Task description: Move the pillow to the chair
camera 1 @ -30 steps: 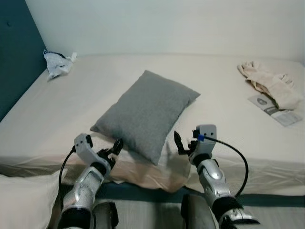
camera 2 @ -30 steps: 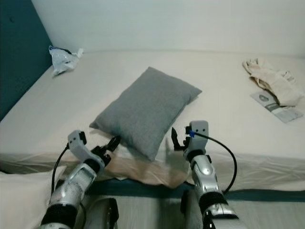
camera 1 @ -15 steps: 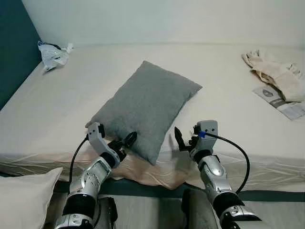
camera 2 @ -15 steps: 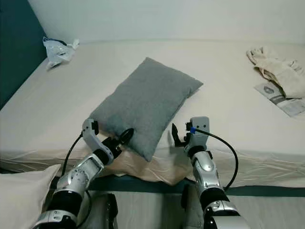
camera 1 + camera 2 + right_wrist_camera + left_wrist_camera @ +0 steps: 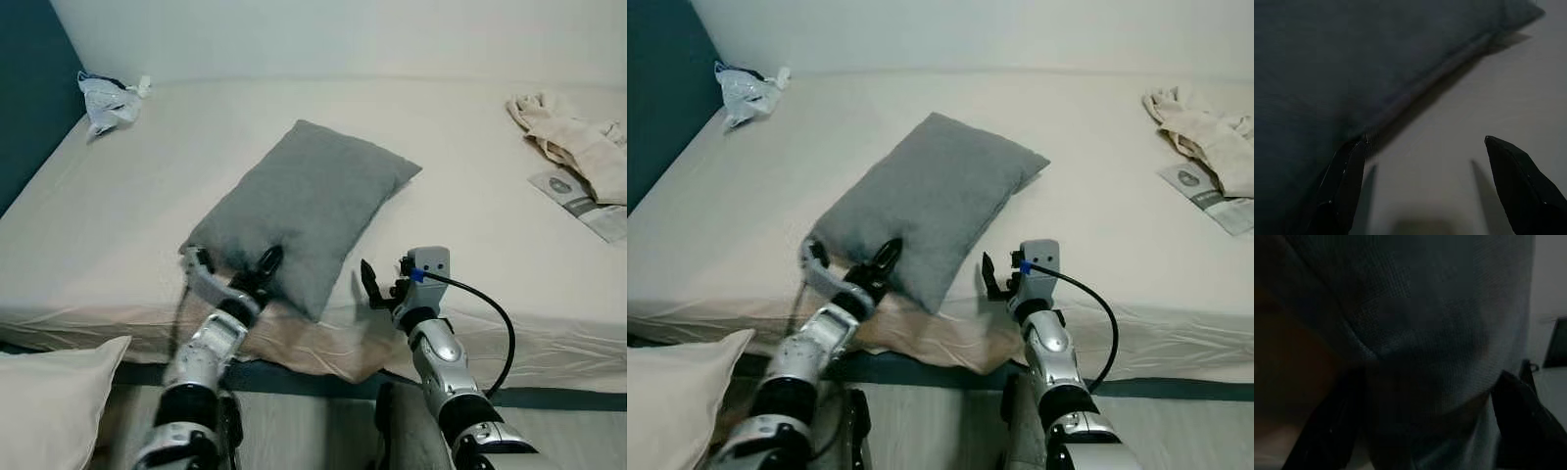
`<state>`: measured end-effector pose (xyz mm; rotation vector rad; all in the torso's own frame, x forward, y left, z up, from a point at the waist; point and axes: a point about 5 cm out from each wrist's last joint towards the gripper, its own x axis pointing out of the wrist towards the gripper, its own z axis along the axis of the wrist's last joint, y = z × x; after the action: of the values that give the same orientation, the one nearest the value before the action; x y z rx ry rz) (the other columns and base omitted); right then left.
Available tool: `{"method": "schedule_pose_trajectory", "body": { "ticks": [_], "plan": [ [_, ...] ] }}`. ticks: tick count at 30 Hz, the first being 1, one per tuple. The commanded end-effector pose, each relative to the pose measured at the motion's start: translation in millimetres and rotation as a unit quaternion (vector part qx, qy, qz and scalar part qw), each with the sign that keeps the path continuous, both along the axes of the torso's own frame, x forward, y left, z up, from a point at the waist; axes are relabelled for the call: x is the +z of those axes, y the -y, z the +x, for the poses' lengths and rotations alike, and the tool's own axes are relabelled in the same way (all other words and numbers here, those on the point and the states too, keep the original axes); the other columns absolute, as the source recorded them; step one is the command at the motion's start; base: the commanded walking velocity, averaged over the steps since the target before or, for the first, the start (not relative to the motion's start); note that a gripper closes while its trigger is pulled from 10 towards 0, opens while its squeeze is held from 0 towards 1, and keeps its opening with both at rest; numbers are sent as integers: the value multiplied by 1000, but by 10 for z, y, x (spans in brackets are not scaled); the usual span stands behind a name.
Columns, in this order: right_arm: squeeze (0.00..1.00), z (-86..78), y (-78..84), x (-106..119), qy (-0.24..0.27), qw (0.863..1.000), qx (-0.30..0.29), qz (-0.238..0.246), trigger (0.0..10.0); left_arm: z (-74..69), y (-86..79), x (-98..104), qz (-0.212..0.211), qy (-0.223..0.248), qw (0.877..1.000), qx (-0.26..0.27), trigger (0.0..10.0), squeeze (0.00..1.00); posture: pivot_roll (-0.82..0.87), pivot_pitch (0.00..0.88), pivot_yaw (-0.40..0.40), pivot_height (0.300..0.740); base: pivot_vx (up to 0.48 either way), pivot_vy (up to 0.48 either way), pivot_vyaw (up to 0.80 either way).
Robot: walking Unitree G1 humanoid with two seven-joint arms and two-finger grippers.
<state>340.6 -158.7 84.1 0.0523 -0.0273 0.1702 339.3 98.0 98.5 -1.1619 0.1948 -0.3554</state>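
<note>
Pillow: grey pillow [image 5: 304, 220] lies slantwise on the bed [image 5: 137, 196], its near corner close to the bed's near edge, its far corner pointing away to the right. No chair can be seen, so the pillow is judged not yet moved.

Left tool: the left tool [image 5: 263, 269] is pressed into the pillow's near left corner, one black finger lying up over the grey cloth. In the left wrist view the fingers [image 5: 1520, 404] stand wide with the fabric bulging between them; it looks set to pinch that corner but has not closed on it.

Right tool: the right tool [image 5: 377, 289] hovers over the sheet just beside the pillow's near right edge, not touching it. Its fingers [image 5: 1347, 181] are spread wide, the pillow's seam lying next to one of them.

Why so placed: with one tool at each side of the near end, the pair seem ready to grip the soft pillow from both sides so it can be lifted without sagging.

Around: a crumpled bag [image 5: 106, 98] sits at the far left of the bed, a beige garment [image 5: 573, 137] and a printed leaflet [image 5: 583, 201] at the far right, a pale cushion [image 5: 49, 401] low at the near left.

In the way: nothing lies between the tools and the pillow; a rumpled fold of sheet [image 5: 323, 338] hangs over the near bed edge below it.
</note>
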Motion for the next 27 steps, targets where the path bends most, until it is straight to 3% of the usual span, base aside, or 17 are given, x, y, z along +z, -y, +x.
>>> {"method": "schedule_pose_trajectory", "body": {
  "ticks": [1, 4, 8, 9, 10, 16, 27],
  "plan": [
    [0, -30, -23, -66, -12, 1000, 4, 0, 10000, -22, 282, 59, -37, 4, 999, -30, 10000, 0, 80, 216, 14, 544, 0, 0, 0],
    [0, -29, -33, -68, -13, 1000, 5, 0, 10000, -32, 405, 54, -31, 0, 999, -40, 10000, 0, 78, 216, 14, 544, 0, 0, 0],
    [0, -17, -28, -52, -11, 1000, 5, -1, 10000, -29, 571, 41, 34, 10, 998, -42, 10000, 0, 71, 212, 17, 544, 0, 0, 0],
    [0, -16, -23, -50, -11, 1000, 5, -1, 10000, -19, 574, 32, 60, 12, 998, -32, 5333, 0, 71, 212, 17, 544, 0, 0, 0],
    [0, -15, -20, -48, -10, 1000, 4, -1, 10000, -15, 571, 30, 75, 14, 997, -25, 0, 0, 70, 209, 19, 544, 0, 0, 0],
    [0, -17, -8, -54, -11, 1000, -1, -2, 10000, 13, 475, 21, 121, 14, 993, 2, 0, 0, 67, 202, 24, 544, 0, 0, 0],
    [0, 0, -42, -39, -14, 1000, 6, 10, 10000, 97, 323, 141, 100, 39, 993, 54, 0, 0, 55, 149, 23, 544, 0, 0, 0]
  ]
}}
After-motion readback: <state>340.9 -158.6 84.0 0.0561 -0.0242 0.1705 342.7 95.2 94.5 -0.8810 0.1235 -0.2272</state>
